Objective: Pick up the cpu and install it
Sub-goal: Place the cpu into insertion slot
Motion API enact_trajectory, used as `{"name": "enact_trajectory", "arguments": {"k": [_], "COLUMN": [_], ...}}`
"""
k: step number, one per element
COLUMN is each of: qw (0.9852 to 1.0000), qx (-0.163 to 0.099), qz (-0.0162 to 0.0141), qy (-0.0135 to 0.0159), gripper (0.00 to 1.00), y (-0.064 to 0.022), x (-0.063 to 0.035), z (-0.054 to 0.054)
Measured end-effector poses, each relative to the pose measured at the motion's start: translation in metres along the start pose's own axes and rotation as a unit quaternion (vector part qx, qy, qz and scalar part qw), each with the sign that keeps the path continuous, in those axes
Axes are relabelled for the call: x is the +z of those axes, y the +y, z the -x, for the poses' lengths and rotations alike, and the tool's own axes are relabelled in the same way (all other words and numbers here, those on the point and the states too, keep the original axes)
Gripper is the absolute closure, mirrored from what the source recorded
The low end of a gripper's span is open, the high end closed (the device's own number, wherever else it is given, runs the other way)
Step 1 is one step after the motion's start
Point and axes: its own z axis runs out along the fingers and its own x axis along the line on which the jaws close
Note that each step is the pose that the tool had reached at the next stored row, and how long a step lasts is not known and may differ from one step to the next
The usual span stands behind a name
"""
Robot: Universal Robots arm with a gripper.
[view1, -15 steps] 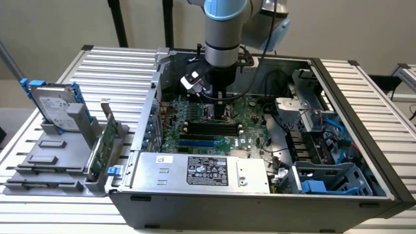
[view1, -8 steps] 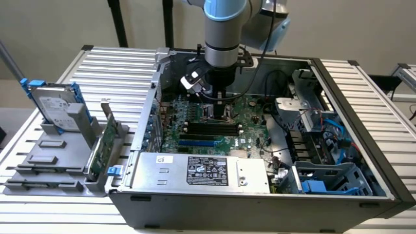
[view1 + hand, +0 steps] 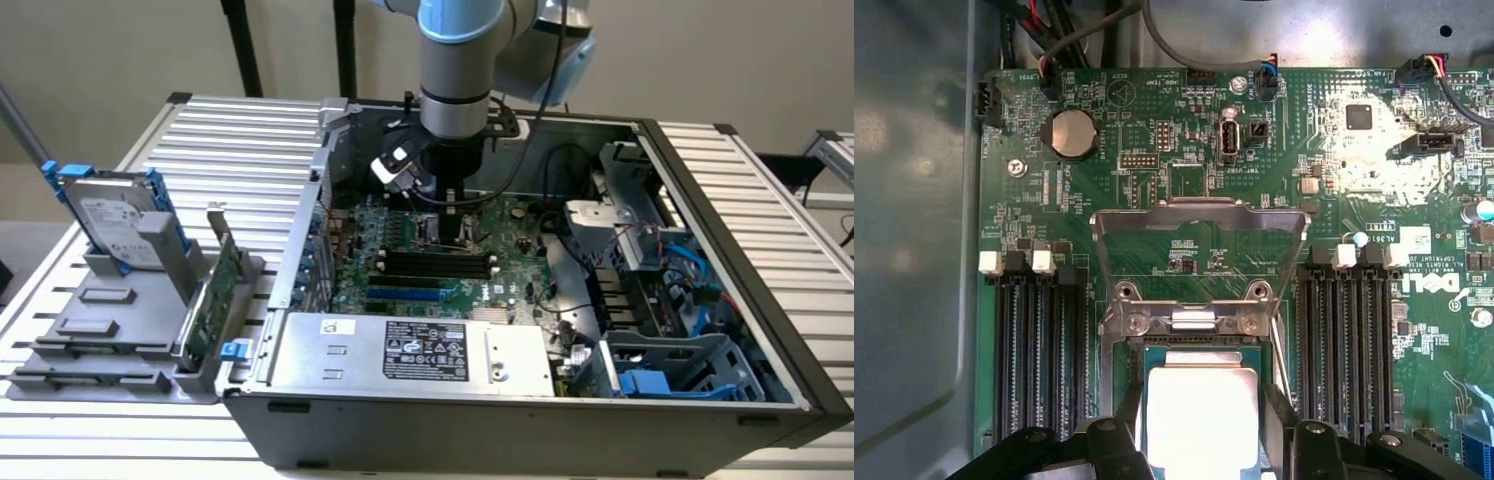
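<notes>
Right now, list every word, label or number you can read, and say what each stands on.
"DELL": white logo on the motherboard, seen upside down.
Black label on the power supply: too small to read.
Label on the hard drive: too small to read.
Small white print across the motherboard: blurred.

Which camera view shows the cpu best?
The wrist view: the cpu, silver top up, sits close, held by the gripper. In the exterior view the gripper hangs low over the motherboard, covering it.

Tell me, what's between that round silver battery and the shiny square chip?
In the wrist view, the socket's opened metal frame lies between the battery and the cpu.
</notes>
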Motion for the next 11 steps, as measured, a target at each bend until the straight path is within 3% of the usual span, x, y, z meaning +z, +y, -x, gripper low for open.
{"name": "enact_trajectory", "arguments": {"k": [11], "qw": [1.0], "qx": [0.0], "qz": [0.0036], "qy": [-0.0027], "gripper": [0.45], "y": [-0.0023], "x": [0.0017], "z": [-0.002]}}
